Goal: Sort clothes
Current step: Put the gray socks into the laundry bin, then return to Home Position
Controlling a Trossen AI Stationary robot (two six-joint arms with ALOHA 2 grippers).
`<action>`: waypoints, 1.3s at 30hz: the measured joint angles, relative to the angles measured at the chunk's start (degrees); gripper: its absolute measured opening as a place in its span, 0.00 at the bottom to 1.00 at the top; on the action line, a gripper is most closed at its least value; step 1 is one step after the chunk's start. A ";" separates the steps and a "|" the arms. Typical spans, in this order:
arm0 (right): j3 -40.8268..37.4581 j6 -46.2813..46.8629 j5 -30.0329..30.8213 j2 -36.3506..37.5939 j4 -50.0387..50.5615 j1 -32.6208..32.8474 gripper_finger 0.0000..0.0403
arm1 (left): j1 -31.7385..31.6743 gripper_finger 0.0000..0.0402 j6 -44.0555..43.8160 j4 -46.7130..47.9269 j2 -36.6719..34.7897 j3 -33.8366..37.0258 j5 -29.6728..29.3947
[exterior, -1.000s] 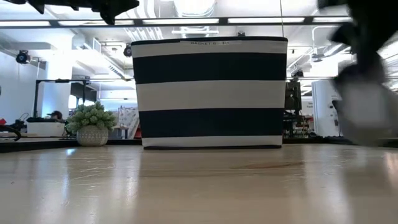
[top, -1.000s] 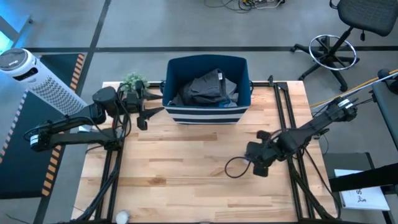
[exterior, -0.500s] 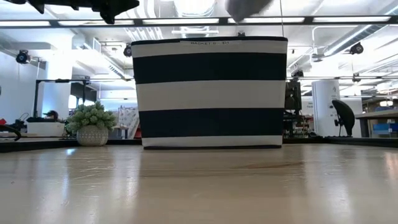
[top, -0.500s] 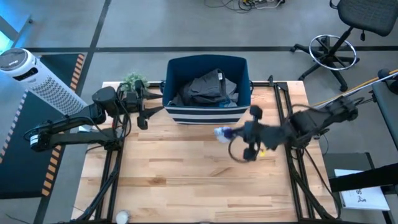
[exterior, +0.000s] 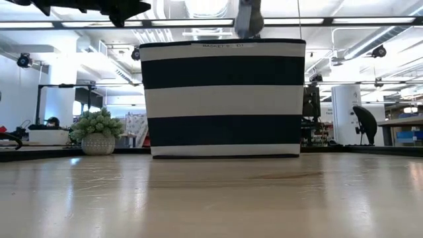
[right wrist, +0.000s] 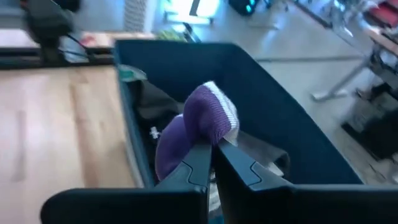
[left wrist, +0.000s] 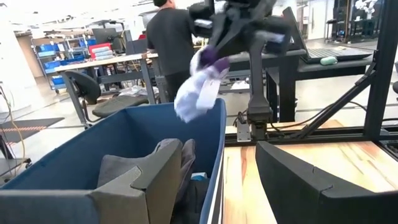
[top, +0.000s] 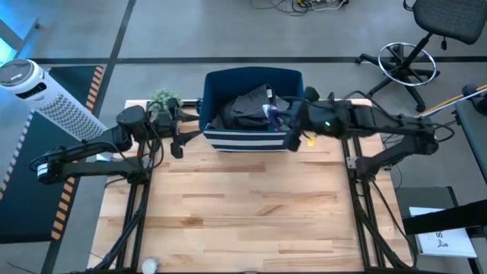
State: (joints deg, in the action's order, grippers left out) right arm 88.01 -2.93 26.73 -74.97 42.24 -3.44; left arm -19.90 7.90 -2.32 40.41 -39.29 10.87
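Since a moment ago the right gripper (right wrist: 211, 146), clamped on a purple-and-white sock (right wrist: 199, 127), has been swung over the bin (top: 251, 137), where release is judged next, while beside the bin the left gripper (top: 176, 137) is held open

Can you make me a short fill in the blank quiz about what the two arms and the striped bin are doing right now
1. The right gripper is shut on a white and ____ sock.
2. It holds that sock above the striped ____.
3. The left gripper waits to the bin's left with its fingers ____.
4. A dark ____ garment already lies in the bin.

Missing words: purple; bin; open; grey
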 joint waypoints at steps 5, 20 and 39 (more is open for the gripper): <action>0.00 -0.33 -0.39 -3.47 3.41 -4.31 0.00 | 0.00 0.49 0.03 -0.05 0.50 0.00 0.00; 0.52 2.47 6.94 -13.61 8.05 -7.10 0.24 | -0.01 0.49 0.58 -0.04 2.25 0.00 0.00; 0.74 -8.27 -4.61 -7.79 6.90 -10.24 0.46 | -0.01 0.49 1.86 0.11 4.02 0.00 0.00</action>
State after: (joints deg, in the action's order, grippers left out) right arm 88.75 -11.19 22.11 -82.76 49.14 -13.68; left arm -19.92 9.76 -2.21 44.42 -39.29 10.87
